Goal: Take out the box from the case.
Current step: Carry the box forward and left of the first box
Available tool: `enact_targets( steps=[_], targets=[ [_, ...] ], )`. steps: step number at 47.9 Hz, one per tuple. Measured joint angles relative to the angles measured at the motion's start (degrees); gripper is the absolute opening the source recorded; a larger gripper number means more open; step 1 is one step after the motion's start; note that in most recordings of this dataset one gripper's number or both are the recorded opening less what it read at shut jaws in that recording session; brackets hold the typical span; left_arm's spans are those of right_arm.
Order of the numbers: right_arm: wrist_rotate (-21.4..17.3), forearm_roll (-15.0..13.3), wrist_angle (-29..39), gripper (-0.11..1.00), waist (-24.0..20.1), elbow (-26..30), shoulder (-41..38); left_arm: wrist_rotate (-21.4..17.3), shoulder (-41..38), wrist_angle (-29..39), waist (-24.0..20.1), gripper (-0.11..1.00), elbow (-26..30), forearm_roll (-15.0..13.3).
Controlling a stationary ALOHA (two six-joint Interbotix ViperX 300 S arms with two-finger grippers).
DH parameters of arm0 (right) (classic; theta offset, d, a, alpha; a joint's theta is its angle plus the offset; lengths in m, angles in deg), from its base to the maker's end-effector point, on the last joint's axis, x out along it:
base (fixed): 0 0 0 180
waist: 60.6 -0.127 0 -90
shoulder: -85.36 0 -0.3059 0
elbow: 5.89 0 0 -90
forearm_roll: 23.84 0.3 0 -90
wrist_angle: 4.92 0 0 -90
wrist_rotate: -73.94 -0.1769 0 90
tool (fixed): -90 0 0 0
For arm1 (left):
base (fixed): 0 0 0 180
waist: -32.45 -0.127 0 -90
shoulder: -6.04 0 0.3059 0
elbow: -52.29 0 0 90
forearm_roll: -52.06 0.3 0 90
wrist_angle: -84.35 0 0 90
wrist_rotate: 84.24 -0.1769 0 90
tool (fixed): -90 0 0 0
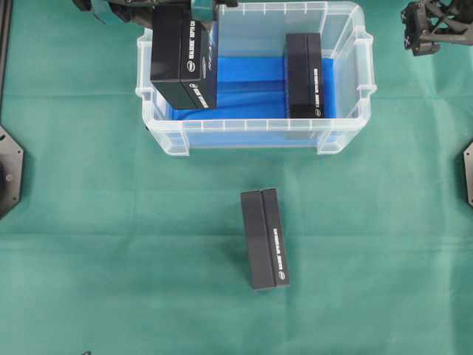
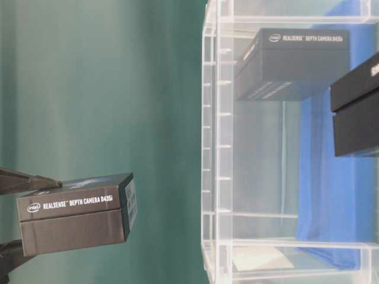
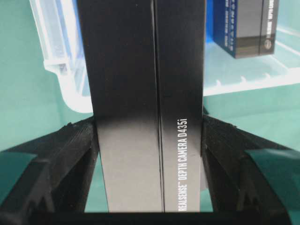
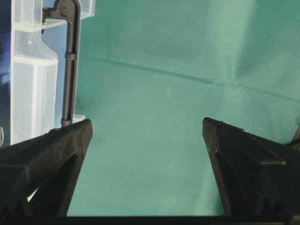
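Observation:
The case [image 1: 347,137] is a clear plastic bin with a blue bottom, standing at the top middle of the green table. My left gripper [image 1: 194,9] is shut on a black box [image 1: 183,55] and holds it raised over the case's left end. In the left wrist view the box [image 3: 140,93] stands between both fingers [image 3: 77,154], with the case rim [image 3: 61,65] below it. A second black box [image 1: 304,74] rests inside the case on its right side. My right gripper [image 1: 425,29] hangs open and empty at the far right; its wrist view shows the gripper [image 4: 147,125] over bare cloth.
A third black box [image 1: 264,238] lies on the cloth in front of the case. A corner of the case [image 4: 28,70] and a thin black rod [image 4: 70,61] show to the left of the right gripper. Black mounts [image 1: 7,174] sit at the table's side edges.

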Motion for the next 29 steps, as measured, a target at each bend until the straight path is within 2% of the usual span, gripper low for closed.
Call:
enact_targets(
  steps=[29],
  targets=[
    [0.0, 0.0, -0.09, 0.94, 0.0, 0.0, 0.0, 0.26, -0.09, 0.0, 0.18, 0.61, -0.88, 0.0]
  ],
)
